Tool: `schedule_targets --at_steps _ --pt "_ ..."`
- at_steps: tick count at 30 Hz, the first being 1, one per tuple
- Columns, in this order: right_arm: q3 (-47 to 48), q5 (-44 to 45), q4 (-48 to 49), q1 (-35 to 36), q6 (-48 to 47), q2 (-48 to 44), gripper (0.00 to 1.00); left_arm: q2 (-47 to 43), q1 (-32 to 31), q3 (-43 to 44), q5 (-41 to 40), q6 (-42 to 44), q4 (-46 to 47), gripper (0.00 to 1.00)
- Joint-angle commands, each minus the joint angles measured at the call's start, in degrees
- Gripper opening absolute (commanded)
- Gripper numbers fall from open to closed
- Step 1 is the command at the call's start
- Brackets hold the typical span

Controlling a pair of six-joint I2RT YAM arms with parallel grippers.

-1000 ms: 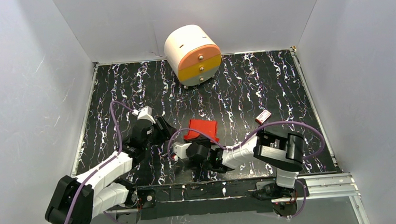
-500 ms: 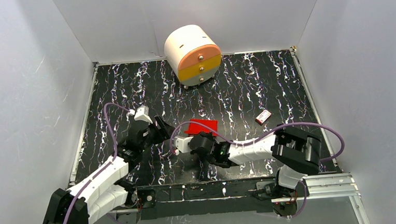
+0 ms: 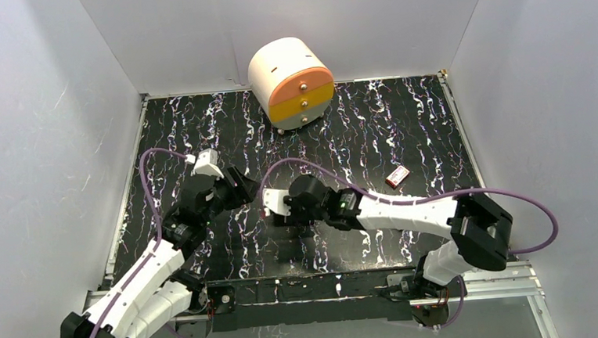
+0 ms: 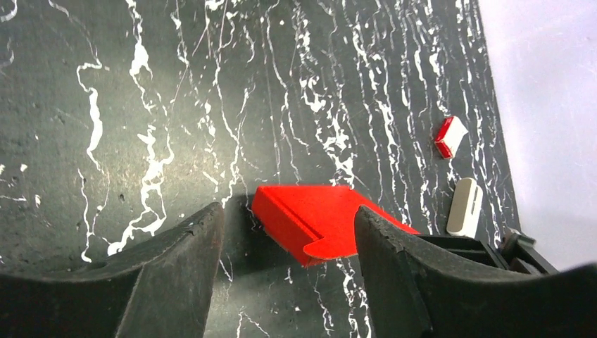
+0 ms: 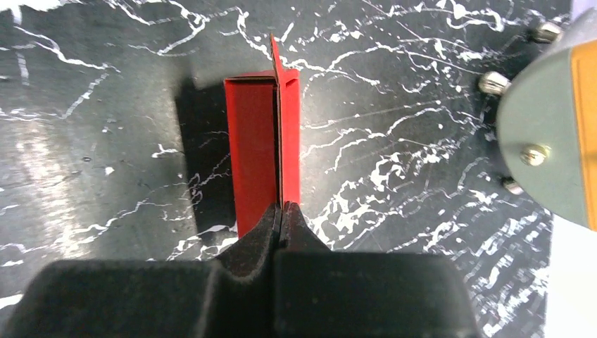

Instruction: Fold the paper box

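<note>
- The box (image 5: 252, 151) is held up off the table (image 5: 105, 105) by the right gripper, a little left of the middle and in the nearer half. It is showing as a narrow red shape.
- The right gripper (image 5: 280, 211) is pressing its fingers (image 5: 255, 236) together on a thin flap (image 5: 277, 105) of the box. The jaws are meeting with only the card between them.
- The flap is standing on edge and running along the box's length, straight away from the fingertips.
- In the right wrist view the body of the box is sitting mostly to the left of the flap and is casting a dark shadow on that side.
- The left gripper (image 4: 288, 213) is hanging well above the table with its jaws spread wide, and it is gripping nothing.
- In the left wrist view the box is just beyond the left gripper's fingertips. One finger (image 4: 401, 274) is covering the box's edge, and whether they are touching cannot be told.
- From above, the right gripper's wrist is hiding the box completely, and the two grippers are facing each other close together.
- The drawer unit (image 3: 290, 82) is standing at the far edge against the back wall, well apart from the box.
- The packet (image 3: 397, 176) is lying on the table beyond the right arm, apart from both the box and the grippers.
</note>
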Motion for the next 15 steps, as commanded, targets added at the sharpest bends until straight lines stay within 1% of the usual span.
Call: schedule_targets --at_steps 1,6,9,12,15 --pt "5.2 -16.8 -7.7 -4.8 4.5 -2.5 0.00 -2.8 0.0 6.3 1.0 4.0 -8.4 0.66" --pt "8.9 -28.5 -11.2 -11.4 5.2 -0.1 0.00 -2.4 0.0 11.5 4.8 8.9 -16.0 0.66" --pt "11.9 -33.6 -13.7 -14.5 4.8 3.1 0.00 -1.8 0.0 13.4 5.2 12.2 -20.0 0.66" --pt "15.3 -35.8 -15.9 -16.3 3.9 6.7 0.00 -1.7 0.0 14.1 5.3 13.5 -21.9 0.66" --pt "18.2 -36.2 -17.0 -17.3 3.0 9.7 0.00 -1.1 0.0 13.6 5.4 12.9 -21.5 0.65"
